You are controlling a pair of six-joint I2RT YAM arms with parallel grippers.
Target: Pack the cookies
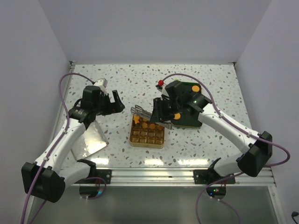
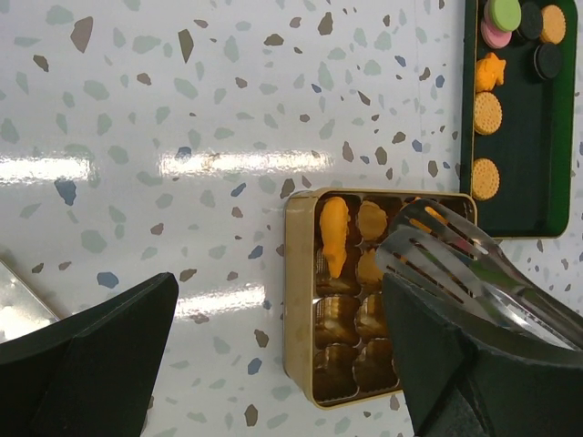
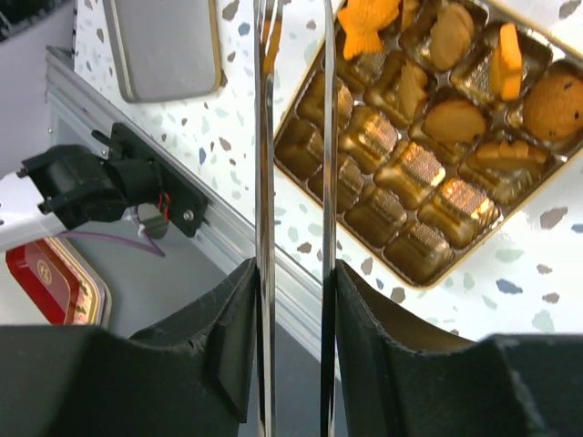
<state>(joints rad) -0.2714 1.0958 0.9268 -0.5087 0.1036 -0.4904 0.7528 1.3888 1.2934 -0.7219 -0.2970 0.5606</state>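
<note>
A gold compartment tray [image 1: 147, 135] lies at the table's middle, with several orange-tan cookies [image 1: 148, 124] in its far row. It also shows in the left wrist view [image 2: 301, 300] and the right wrist view [image 3: 412, 264], where a fish-shaped cookie [image 3: 364, 23] and round ones [image 3: 451, 116] sit in cells. My right gripper [image 1: 159, 112] [image 3: 293, 300] is shut on metal tongs [image 1: 140, 112] [image 3: 265, 164], whose tips hover over the tray's far left corner beside an orange cookie [image 1: 136, 120]. More cookies [image 2: 485, 113] lie on a dark green tray [image 1: 187, 119]. My left gripper [image 1: 112, 103] [image 2: 273, 364] is open and empty.
A silver lid [image 1: 91, 142] lies at the left near my left arm. A small red thing [image 1: 160, 83] is on my right gripper's wrist. The table's metal front rail [image 1: 154, 173] runs along the near edge.
</note>
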